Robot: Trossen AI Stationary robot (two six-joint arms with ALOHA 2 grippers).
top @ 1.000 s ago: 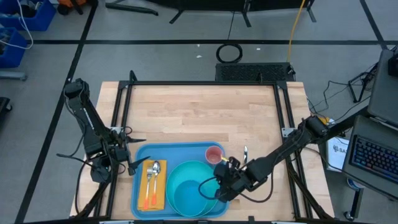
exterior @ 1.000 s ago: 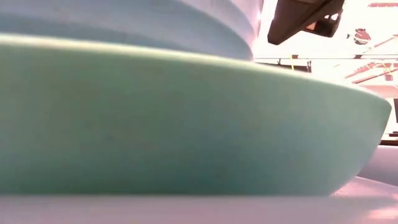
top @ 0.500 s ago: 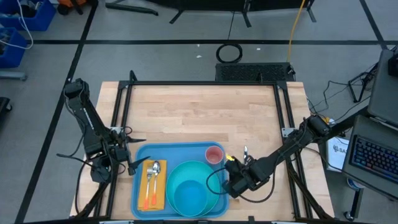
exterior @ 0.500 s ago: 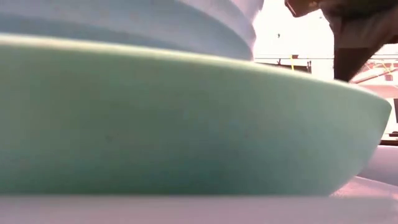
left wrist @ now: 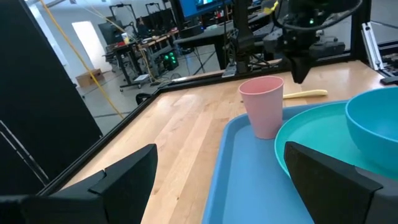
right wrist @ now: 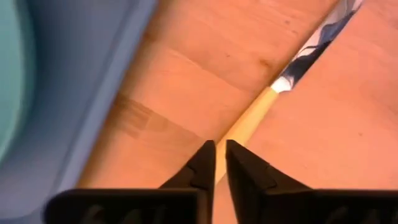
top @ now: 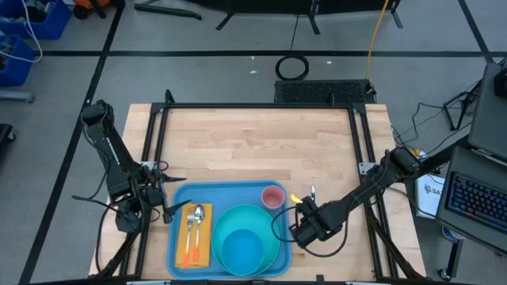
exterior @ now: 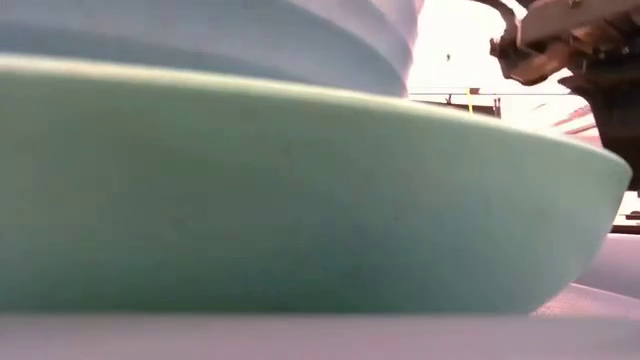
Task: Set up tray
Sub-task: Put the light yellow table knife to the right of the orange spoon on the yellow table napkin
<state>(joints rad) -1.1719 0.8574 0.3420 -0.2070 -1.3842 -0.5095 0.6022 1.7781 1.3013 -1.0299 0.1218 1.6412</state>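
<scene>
The blue tray [top: 230, 190] lies at the table's near edge. It carries a turquoise plate [top: 273, 245] with a blue bowl [top: 242, 249], a pink cup [top: 272, 196] and an orange napkin [top: 204, 237] with a spoon and a fork. A knife [top: 305, 196] with a yellow handle [right wrist: 249, 118] lies on the wood just right of the tray. My right gripper [right wrist: 217, 155] points down over the handle's end, its fingertips a narrow gap apart. My left gripper [left wrist: 211, 180] waits open, level, at the tray's left edge. My right gripper points down over the free end of the knife's yellow handle [right wrist: 231, 134], which shows in the narrow gap between the two fingertips and runs away from them along the wood. Whether the fingertips touch the handle, I cannot tell.
A black frame [top: 261, 105] borders the wooden table, whose far half [top: 253, 142] is bare wood. In the low view the plate's rim [exterior: 300, 200] fills the picture, with my right arm [exterior: 570, 50] at the upper right.
My right gripper has gone from over the plate's right rim toward the table's right edge, off the tray, and down. It has rolled and tipped until it points down over the knife. The tray's things have kept still.
</scene>
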